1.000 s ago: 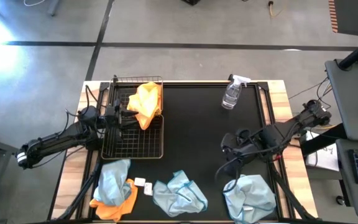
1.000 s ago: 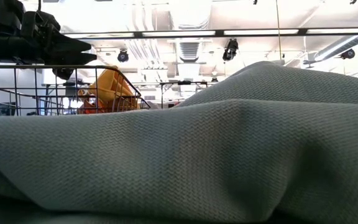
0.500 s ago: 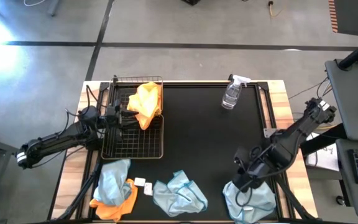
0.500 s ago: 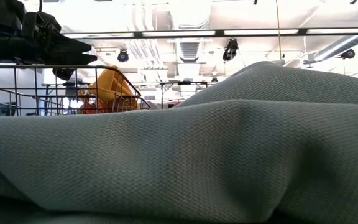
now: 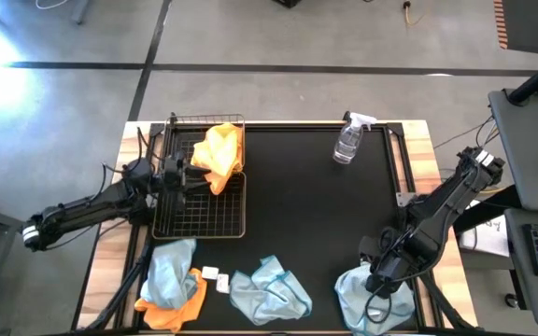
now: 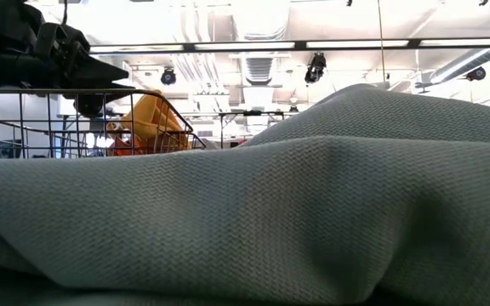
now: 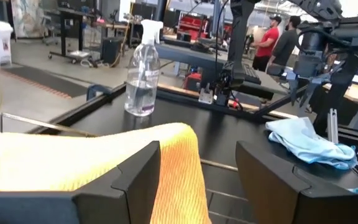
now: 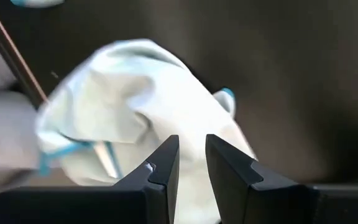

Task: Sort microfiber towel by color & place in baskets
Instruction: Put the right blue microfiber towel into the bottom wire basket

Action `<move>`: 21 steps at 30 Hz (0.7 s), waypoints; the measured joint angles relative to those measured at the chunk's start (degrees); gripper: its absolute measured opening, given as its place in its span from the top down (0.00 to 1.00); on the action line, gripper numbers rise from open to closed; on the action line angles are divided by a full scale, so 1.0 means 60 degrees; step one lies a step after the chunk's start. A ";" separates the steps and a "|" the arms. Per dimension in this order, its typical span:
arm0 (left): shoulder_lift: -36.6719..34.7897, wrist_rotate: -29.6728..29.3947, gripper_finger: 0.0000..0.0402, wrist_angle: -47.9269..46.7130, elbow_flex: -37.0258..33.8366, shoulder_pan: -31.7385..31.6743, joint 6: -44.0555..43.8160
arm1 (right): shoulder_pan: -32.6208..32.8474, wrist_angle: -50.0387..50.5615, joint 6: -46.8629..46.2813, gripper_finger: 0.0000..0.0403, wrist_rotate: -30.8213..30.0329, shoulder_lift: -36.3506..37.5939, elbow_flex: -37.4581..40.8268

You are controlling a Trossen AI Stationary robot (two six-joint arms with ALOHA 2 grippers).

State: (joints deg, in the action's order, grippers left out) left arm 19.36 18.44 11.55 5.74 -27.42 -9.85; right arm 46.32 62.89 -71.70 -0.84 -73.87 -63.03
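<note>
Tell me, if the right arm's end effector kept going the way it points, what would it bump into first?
Most likely the pale blue towel at the table's near right corner: the right end effector points onto it with nothing between, fingers slightly apart.

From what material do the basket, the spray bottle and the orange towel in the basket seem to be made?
The basket looks like thin dark metal wire, since its walls and floor are an open grid. The spray bottle seems to be clear plastic with a white trigger head: the room shows through it. The orange towel looks like soft matte woven cloth, probably microfiber, because it lies in loose folds.
</note>
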 joint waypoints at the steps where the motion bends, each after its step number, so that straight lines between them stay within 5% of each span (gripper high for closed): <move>1: 0.0046 0.0000 0.52 0.0029 -0.0003 0.0000 -0.0045 | 0.0033 0.0000 0.0318 0.81 0.0000 0.0000 0.0103; 8: 0.0318 0.0007 0.52 0.1289 -0.0008 0.0000 -0.0790 | 0.0139 -0.0040 0.2657 0.81 0.0784 -0.0004 0.0819; 15: 0.0461 0.0015 0.52 0.2619 -0.0008 0.0000 -0.1360 | 0.0139 -0.0172 0.2951 0.81 0.0965 -0.0007 0.1350; 21: 0.0563 0.0017 0.52 0.2893 -0.0012 0.0002 -0.1744 | 0.0139 -0.1936 0.3213 0.81 0.0949 -0.0011 0.1579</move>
State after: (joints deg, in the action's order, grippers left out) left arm 22.74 18.54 28.91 5.67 -27.41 -20.32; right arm 47.16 51.28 -52.42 4.86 -73.93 -53.56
